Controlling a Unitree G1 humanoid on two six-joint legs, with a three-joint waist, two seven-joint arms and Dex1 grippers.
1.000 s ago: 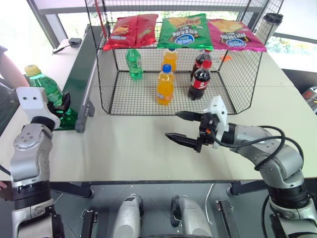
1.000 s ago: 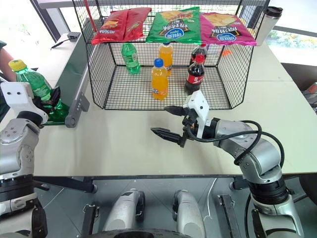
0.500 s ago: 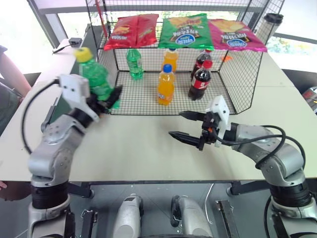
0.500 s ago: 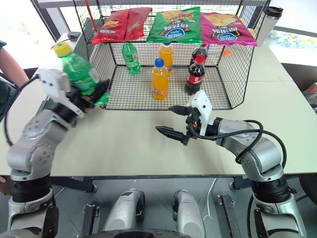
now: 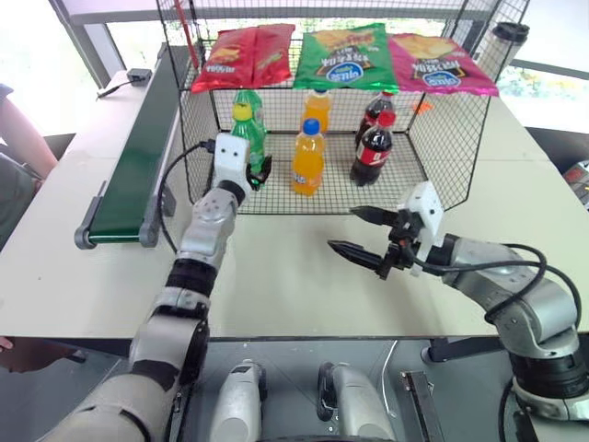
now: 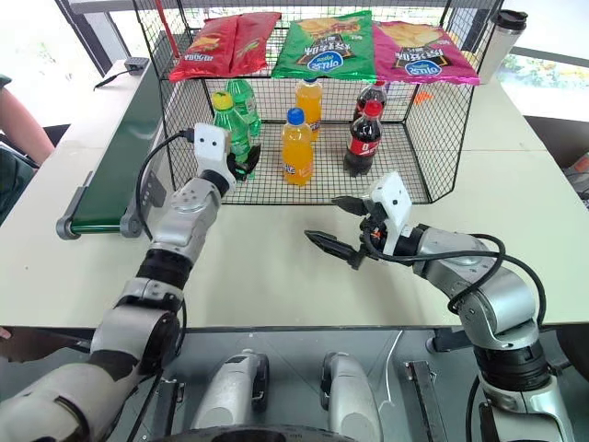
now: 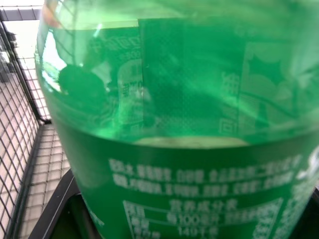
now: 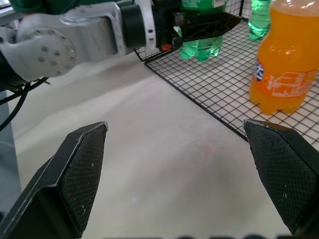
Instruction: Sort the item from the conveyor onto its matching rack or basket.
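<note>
Change since a second ago: the left gripper (image 5: 256,171) has carried the yellow-capped green bottle (image 5: 249,136) away from the near end of the conveyor (image 5: 133,164) to the open front of the wire cage (image 5: 440,129); the right arm has barely shifted.
Head views, left arm: stretched forward, its black fingers clamped on the bottle's lower body, the bottle upright just inside the cage's front left corner. Whether its base touches the mesh floor cannot be told.
Head views, cage: behind the held bottle stands a green bottle with a green cap (image 6: 241,96); to its right an orange bottle with a blue cap (image 5: 307,158), another orange bottle (image 5: 317,109) further back, and two cola bottles (image 5: 373,149). Red, green and pink crisp bags (image 5: 344,57) lie along the top.
Head views, right gripper (image 5: 365,234): it hovers over the white table (image 5: 276,276) in front of the cage, jaws spread wide and empty.
Left wrist view: the bottle's clear green body and label (image 7: 199,199) sit right against the lens, with cage mesh beside it.
Right wrist view: two black fingertips (image 8: 82,169) stand well apart above the table; beyond them the left gripper grips the bottle at the mesh edge, near the orange bottle.
</note>
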